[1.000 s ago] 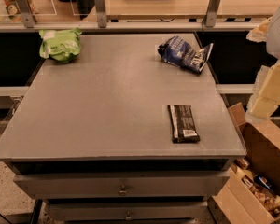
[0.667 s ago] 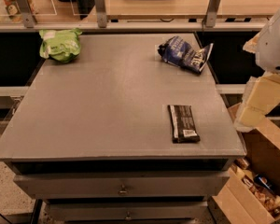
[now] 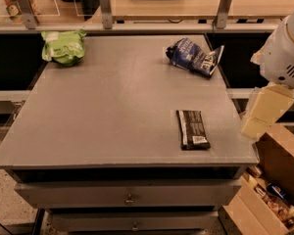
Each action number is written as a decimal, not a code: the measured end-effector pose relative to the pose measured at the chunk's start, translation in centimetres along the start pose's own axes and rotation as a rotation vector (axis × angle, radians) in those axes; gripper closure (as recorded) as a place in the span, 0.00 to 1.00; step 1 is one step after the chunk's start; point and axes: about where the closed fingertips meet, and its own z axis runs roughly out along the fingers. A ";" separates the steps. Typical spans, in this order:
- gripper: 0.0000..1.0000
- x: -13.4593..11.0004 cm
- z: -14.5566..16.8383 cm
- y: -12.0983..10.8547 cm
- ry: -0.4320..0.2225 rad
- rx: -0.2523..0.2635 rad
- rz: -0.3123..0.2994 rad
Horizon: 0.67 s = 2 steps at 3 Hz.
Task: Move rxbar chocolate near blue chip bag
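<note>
Our pale pincer [image 3: 258, 115], spread fully open, hangs off the three-o'clock edge of the grey worktop [image 3: 112, 111]; we should straddle the flat, dark-wrapped rxbar chocolate [image 3: 192, 129] at five o'clock across its narrow width, bound for the crumpled foil blue chip bag [image 3: 193, 57] at one o'clock.

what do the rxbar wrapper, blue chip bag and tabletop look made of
The rxbar chocolate: smooth dark wrapper, likely plastic film, with a white printed label. The blue chip bag: crumpled, creased foil-like film. The table: matte grey, maybe laminate or painted metal. The end effector, cream and plastic-looking, hangs at the table's right edge.
</note>
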 end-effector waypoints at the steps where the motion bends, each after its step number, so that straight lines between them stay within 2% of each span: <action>1: 0.00 -1.8 2.9 2.1 -0.003 -0.076 0.067; 2: 0.00 -3.9 6.3 4.2 -0.021 -0.143 0.130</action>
